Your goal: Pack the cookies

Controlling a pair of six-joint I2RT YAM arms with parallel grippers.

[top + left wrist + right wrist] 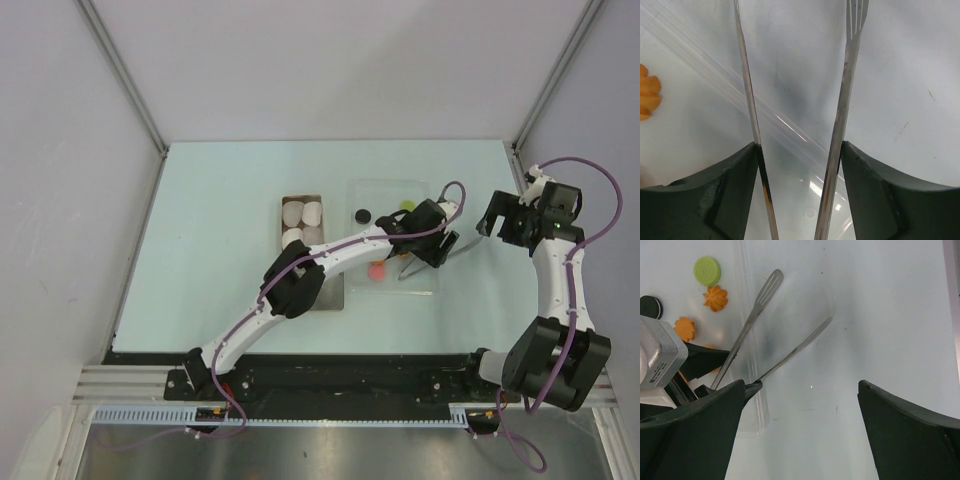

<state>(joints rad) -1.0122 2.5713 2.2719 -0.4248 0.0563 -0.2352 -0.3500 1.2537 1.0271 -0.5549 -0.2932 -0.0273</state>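
- A brown box (300,197) sits left of centre on the pale surface (200,250), with white paper cups (303,213) in its far end.
- The left arm (330,255) reaches diagonally over the box toward a clear plastic tray (375,195) just right of it.
- The cookies lie loose in this tray, none in the box:
  - a black cookie (363,213) is near its far left side;
  - a green cookie (407,205) is further right;
  - a pink cookie (377,268) is nearer the arms;
  - the right wrist view also shows a flower-shaped orange cookie (715,298) just beside the green one.
- The left tool (440,245) hangs over the tray's right part, pinching a pair of metal tongs (840,125).
  - Each tong arm lies against the inner face of one finger (725,195).
  - The tong arms stand apart with no cookie between them.
  - One tong tip is slotted.
- The right tool (503,222) is off to the right of the tray, above bare surface, fingers spread wide and holding nothing.
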